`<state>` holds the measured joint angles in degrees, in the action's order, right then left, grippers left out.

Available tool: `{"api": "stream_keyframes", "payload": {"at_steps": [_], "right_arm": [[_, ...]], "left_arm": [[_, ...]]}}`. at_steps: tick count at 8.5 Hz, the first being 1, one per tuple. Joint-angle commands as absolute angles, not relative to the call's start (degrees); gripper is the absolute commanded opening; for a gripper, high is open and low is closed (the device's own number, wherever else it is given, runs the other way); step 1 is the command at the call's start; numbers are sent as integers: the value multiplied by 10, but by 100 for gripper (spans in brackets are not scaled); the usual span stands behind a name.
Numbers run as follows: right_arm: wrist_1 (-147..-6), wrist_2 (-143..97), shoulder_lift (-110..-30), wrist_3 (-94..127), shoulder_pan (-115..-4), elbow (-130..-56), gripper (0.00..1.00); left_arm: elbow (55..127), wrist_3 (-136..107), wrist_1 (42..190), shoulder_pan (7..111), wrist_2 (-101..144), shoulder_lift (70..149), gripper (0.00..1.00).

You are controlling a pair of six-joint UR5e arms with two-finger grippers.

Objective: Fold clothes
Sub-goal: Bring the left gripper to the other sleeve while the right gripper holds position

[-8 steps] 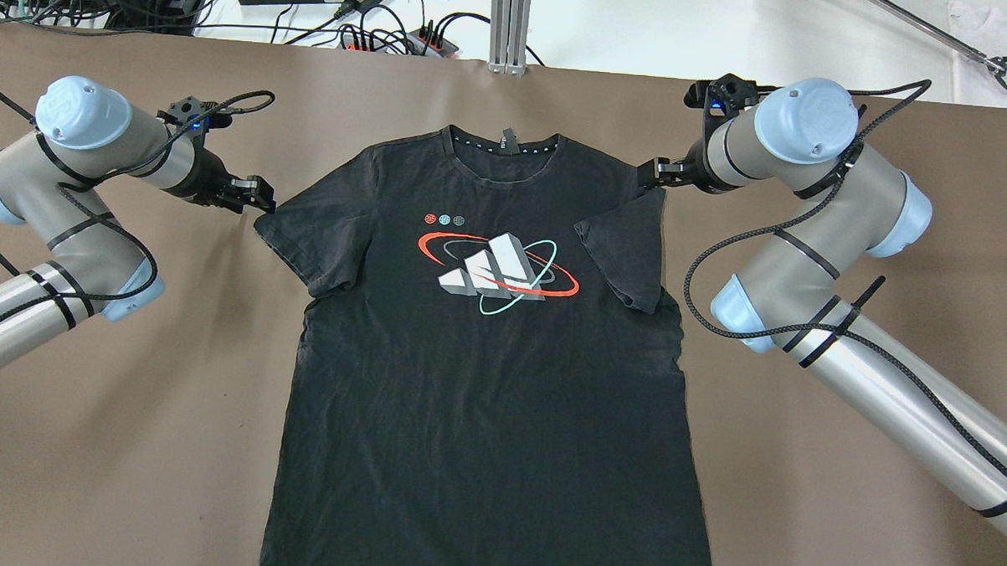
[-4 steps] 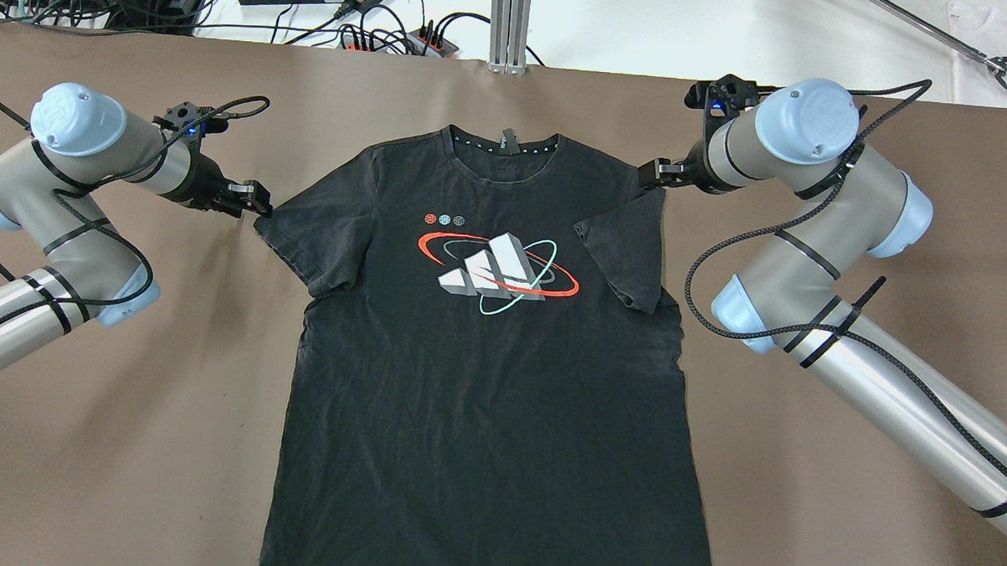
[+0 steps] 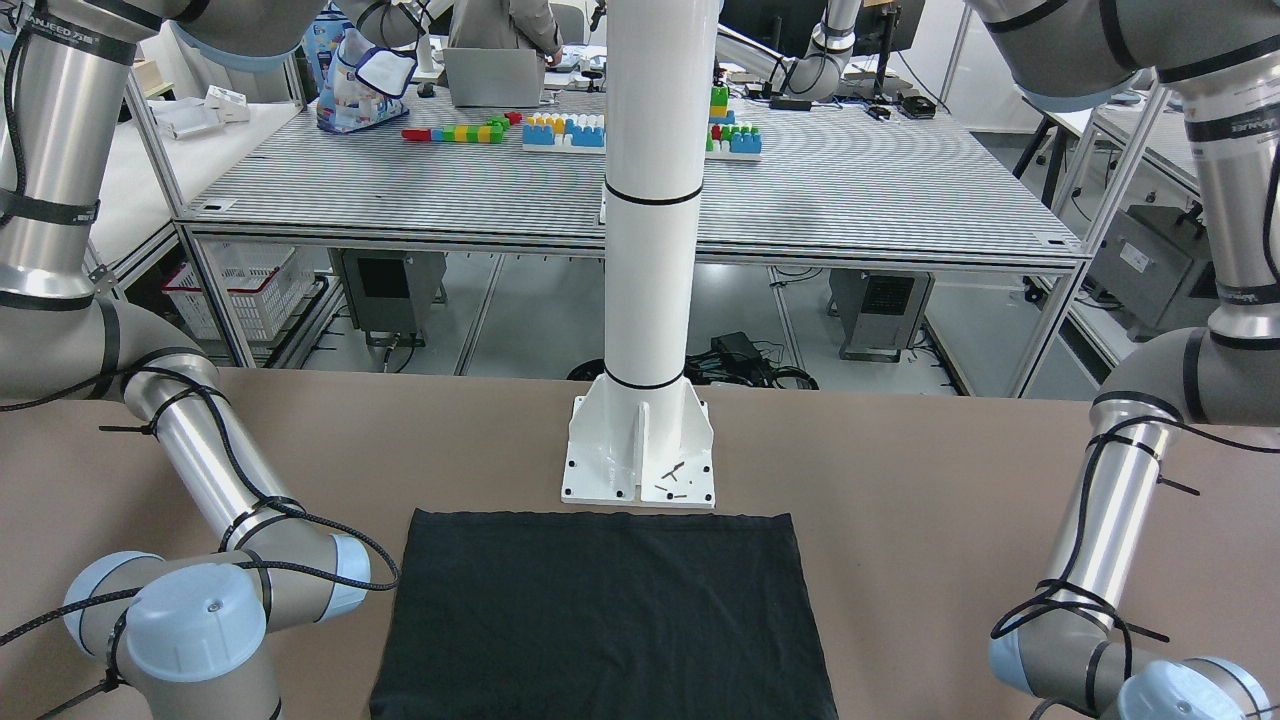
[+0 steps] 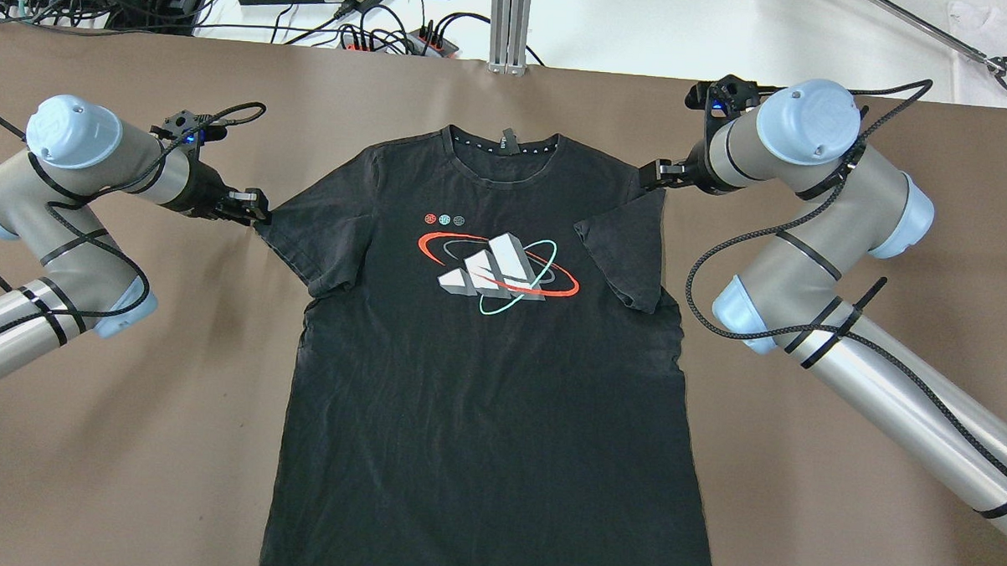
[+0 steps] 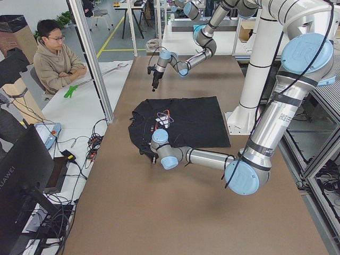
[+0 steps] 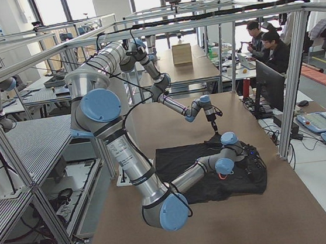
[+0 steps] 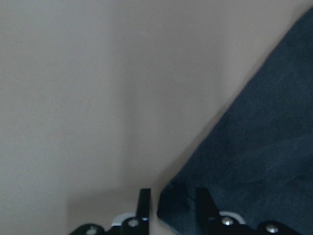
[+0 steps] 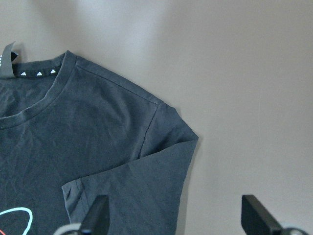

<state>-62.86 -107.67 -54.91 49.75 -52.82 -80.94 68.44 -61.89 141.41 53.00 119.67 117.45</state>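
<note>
Black t-shirt lies flat, front up, on brown table, collar at the far side from the robot, hem just beside the white pillar's base plate in the front view. Print on chest in white, red and teal. Left sleeve is spread out to the side. Right sleeve is folded in over the chest. Left gripper is low at the tip of the left sleeve. In its wrist view the fingers stand close together with the sleeve corner between them and a sliver of table beside one finger, so cannot tell if it really pinches the cloth. Right gripper is at the shirt's right shoulder, above the cloth, fingers wide apart and holding nothing. Shoulder seam and folded sleeve show between them in the wrist view.
</note>
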Motion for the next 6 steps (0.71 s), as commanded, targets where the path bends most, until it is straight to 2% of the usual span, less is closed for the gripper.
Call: {"api": "stream_keyframes", "payload": {"at_steps": [1, 3, 6], "right_arm": [[-629, -1077, -548, 497, -528, -810, 95], [-629, -1076, -550, 498, -527, -816, 95], [-629, -1076, -555, 499, -527, -823, 95]], "left_arm": [[685, -620, 1414, 529, 1193, 1174, 0], [697, -617, 1413, 529, 1200, 1174, 0], [805, -637, 1364, 528, 1203, 1163, 0]]}}
